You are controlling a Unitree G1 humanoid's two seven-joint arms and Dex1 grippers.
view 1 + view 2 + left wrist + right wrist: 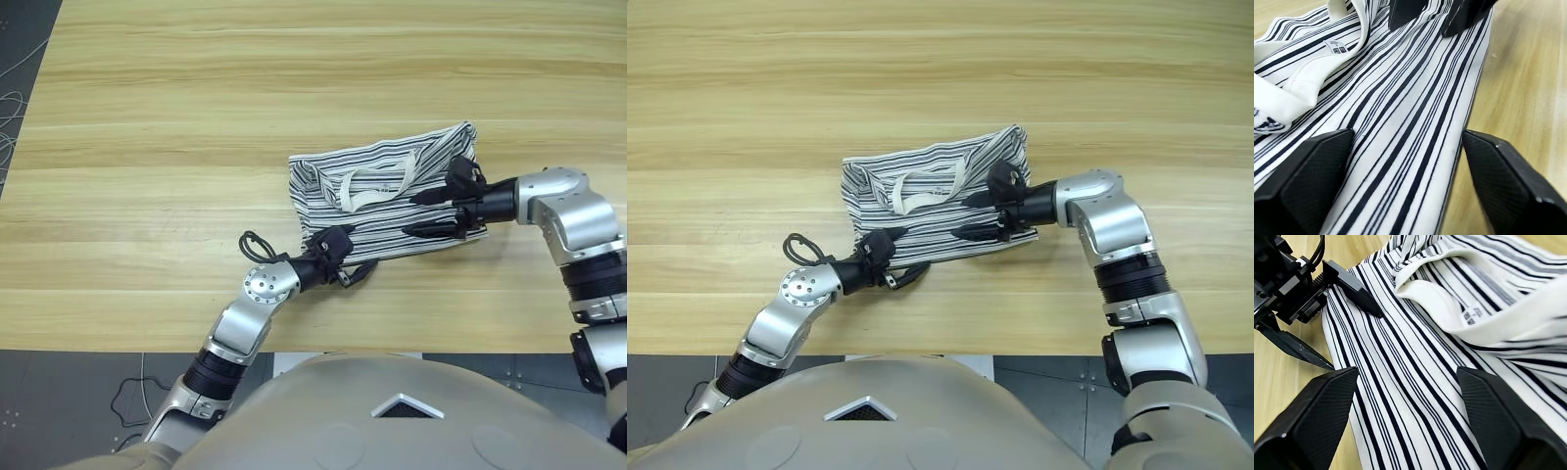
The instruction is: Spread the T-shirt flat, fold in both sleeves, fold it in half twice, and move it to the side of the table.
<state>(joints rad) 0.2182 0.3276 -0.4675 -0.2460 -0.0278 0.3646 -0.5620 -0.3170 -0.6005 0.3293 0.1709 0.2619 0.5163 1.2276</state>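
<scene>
The black-and-white striped T-shirt (392, 201) lies folded into a rough rectangle right of the table's middle, its white collar (367, 191) on top. My left gripper (353, 257) is open at the shirt's near-left corner. In the left wrist view, one finger (1308, 181) rests over the fabric and the other (1508, 186) over bare wood, with the shirt's edge between them. My right gripper (423, 213) is open at the near-right part of the shirt, both fingers (1308, 426) low over the stripes. The two grippers point toward each other along the near edge.
The wooden table (147, 147) has wide bare room to the left and beyond the shirt. Its near edge (118, 348) runs just behind my left elbow. Cables (12, 108) lie on the dark floor off the left side.
</scene>
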